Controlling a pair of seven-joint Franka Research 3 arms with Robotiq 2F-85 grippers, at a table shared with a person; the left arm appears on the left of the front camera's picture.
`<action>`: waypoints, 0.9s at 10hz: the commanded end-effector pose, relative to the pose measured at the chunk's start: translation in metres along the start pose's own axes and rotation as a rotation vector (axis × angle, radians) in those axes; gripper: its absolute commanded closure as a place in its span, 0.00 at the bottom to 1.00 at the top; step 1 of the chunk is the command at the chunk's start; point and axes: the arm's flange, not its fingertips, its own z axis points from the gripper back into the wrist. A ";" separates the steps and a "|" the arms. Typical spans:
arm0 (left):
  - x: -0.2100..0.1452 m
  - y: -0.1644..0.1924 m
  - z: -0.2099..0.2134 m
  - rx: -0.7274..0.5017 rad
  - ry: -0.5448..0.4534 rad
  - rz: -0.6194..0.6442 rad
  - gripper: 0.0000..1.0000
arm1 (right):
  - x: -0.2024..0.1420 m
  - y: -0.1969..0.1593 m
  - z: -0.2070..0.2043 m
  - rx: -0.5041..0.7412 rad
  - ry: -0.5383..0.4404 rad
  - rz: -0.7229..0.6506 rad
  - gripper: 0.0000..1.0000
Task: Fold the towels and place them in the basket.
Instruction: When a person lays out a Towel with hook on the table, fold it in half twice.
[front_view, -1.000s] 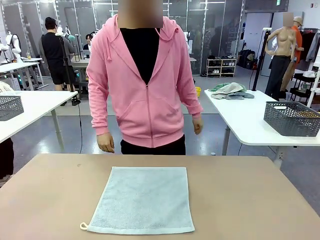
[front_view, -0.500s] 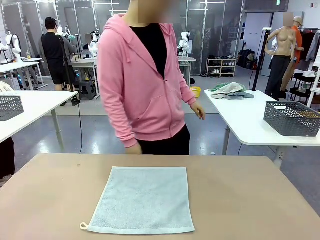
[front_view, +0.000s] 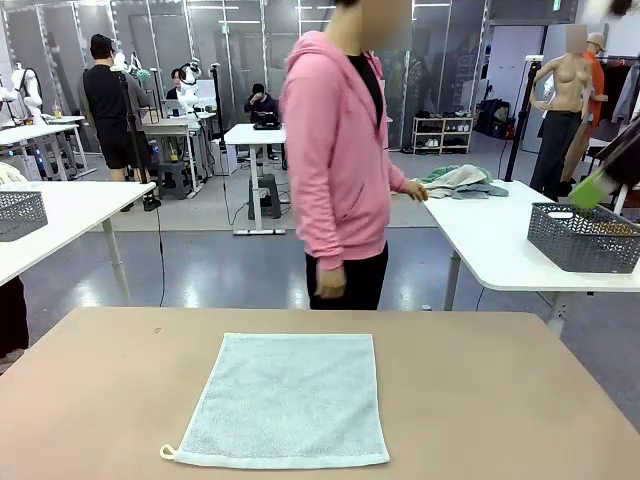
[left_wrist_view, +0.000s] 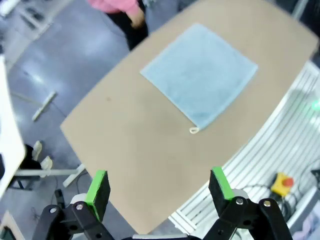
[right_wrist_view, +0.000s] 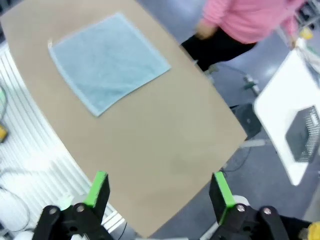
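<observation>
Towel (front_view: 285, 400): one, pale blue-grey, soft nap with a narrow hemmed border. It lies flat and unfolded, roughly square, and we see no creases. A small white loop (front_view: 168, 452) sticks out from its near-left corner in the front view. It sits about mid-way across the tan surface (front_view: 500, 400), toward the robot's edge, with bare surface on all sides.

From the left wrist view the towel (left_wrist_view: 200, 75) appears far below, a tilted square with the loop (left_wrist_view: 194, 130) at the corner nearest the camera. From the right wrist view the towel (right_wrist_view: 107, 60) is well ahead of the fingers on the same surface (right_wrist_view: 165, 135).

Left hand (left_wrist_view: 159, 185): green pads spread wide, nothing between them, touching nothing. It is high above the surface's edge and well apart from the towel.

Right hand (right_wrist_view: 158, 189): also spread wide and empty, high above the surface, well apart from the towel.

Basket (front_view: 583, 237): dark grey perforated mesh. It stands on a white table (front_view: 490, 240) beyond the tan surface, to the right, well apart from the towel. We also catch the basket (right_wrist_view: 304, 135) at the right edge of the right wrist view.

Person: pink hoodie, standing side-on at the far side. The person's outstretched hand (front_view: 415, 190) reaches toward a heap of cloth (front_view: 460, 181) on the white table. We cannot tell whether it touches the heap. The person's lowered hand (front_view: 328, 283) hangs by the hip and holds nothing.
</observation>
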 end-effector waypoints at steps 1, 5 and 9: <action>-0.001 -0.012 -0.042 -0.036 0.126 -0.174 0.00 | 0.002 0.021 -0.047 0.049 0.099 0.156 0.00; -0.009 -0.045 -0.127 -0.156 0.135 -0.368 0.00 | 0.000 0.076 -0.151 0.109 0.221 0.335 0.00; -0.019 -0.064 -0.167 -0.215 0.177 -0.419 0.00 | -0.014 0.087 -0.199 0.133 0.220 0.363 0.00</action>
